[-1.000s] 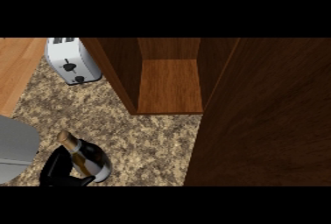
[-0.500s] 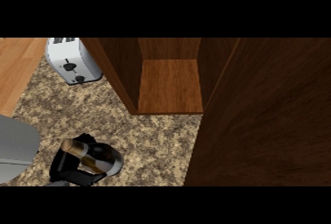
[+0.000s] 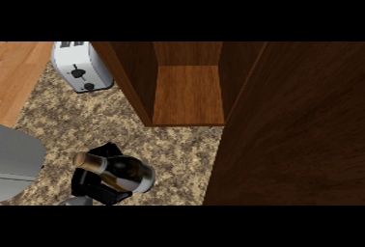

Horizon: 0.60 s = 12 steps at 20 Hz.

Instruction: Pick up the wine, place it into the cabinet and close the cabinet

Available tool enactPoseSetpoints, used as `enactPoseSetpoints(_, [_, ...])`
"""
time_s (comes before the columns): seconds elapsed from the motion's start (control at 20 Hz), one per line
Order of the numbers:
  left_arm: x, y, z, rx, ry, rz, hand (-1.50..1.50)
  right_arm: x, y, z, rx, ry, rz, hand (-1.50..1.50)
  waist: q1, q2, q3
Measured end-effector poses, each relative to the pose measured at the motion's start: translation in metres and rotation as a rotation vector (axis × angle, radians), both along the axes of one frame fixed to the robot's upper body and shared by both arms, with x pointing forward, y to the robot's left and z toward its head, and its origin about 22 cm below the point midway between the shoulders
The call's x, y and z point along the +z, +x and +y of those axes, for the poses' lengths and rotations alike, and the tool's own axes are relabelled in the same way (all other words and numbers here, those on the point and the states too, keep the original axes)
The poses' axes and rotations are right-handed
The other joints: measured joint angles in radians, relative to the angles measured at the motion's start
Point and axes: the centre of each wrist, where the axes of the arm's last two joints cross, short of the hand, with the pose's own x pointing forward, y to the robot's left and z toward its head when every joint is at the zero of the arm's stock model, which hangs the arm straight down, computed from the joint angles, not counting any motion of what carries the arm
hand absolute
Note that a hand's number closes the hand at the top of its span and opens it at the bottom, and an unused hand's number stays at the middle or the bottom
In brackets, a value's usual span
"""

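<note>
- The wine (image 3: 118,172) is being held in a black hand (image 3: 96,185) at the lower left of the head view, well apart from the cabinet (image 3: 189,94) and below and to the left of its opening.
- The bottle is being shown tilted, with its tan-capped neck pointing away from the cabinet towards the upper left and its dark body lying nearer the cabinet.
- Black fingers are being seen curled under and round the lower part of the bottle; the hand is therefore being read as closed round the wine.
- Which of the two hands this is cannot be told with certainty; from its place at the left of the view it is being taken as the left hand.
- The right hand is not being shown anywhere in the view.
- The cabinet is being shown open, with its bare wooden shelf floor exposed and nothing resting on it.
- The cabinet door (image 3: 292,135) is being seen as a wide dark panel swung out to the right of the opening, covering the desk on that side.
- A white toaster (image 3: 80,66) is being seen standing on the speckled desk (image 3: 107,120), just beside the cabinet's left wall.
</note>
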Motion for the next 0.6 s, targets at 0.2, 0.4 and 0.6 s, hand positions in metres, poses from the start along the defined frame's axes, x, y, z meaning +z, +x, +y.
enactPoseSetpoints(0.2, [0.012,-0.002,-0.016,-0.023,-0.011,-0.014,1.50,-0.001,-0.001,-0.002,-0.006,-0.014,-0.002,-1.50,-0.002,-0.001,0.000])
enactPoseSetpoints(0.4, [0.029,-0.004,-0.034,-0.052,-0.017,-0.020,1.50,-0.002,-0.001,-0.003,-0.011,-0.013,-0.005,-1.50,-0.001,-0.001,0.000])
enactPoseSetpoints(0.6, [0.047,-0.002,-0.055,-0.072,-0.017,-0.026,1.50,-0.004,-0.001,-0.006,-0.025,-0.029,-0.019,-1.50,-0.002,0.000,0.000])
